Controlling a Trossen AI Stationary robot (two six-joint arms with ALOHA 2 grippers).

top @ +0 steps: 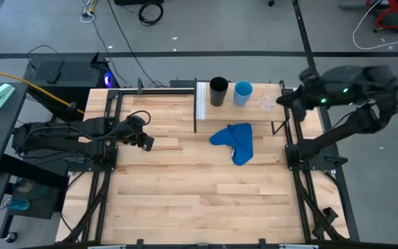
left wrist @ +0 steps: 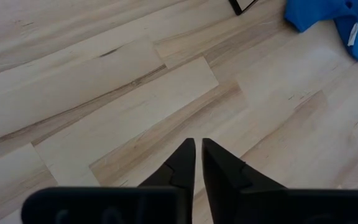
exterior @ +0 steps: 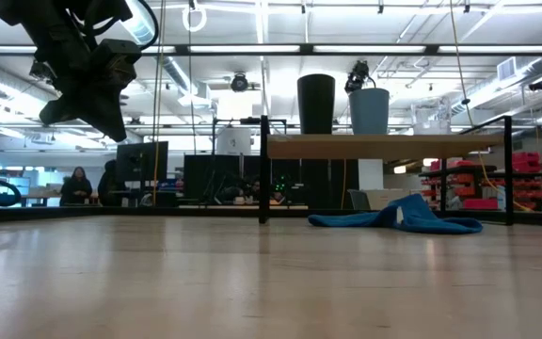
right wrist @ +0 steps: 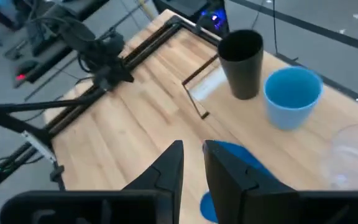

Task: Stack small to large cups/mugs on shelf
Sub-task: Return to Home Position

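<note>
The pale wood shelf (top: pixel 206 111) stands at the table's far edge. On it, from left to right, stand a tall black tumbler (top: pixel 218 91), a blue cup (top: pixel 242 93) and a small clear glass (top: pixel 267 104), all upright on their bases. They also show in the right wrist view: the tumbler (right wrist: pixel 241 62), the blue cup (right wrist: pixel 291 96) and the glass (right wrist: pixel 353 155). My right gripper (top: pixel 282 102) hangs above the shelf's right end beside the glass, partly open and empty (right wrist: pixel 194 152). My left gripper (top: pixel 146 142) hovers over the table's left part, shut and empty (left wrist: pixel 199 149).
A crumpled blue cloth (top: pixel 233 142) lies on the tabletop just in front of the shelf; it also shows in the low view (exterior: pixel 398 217). Black metal frames (top: pixel 109 131) run along the table's left and right edges. The near half of the wooden tabletop (top: pixel 199 200) is bare.
</note>
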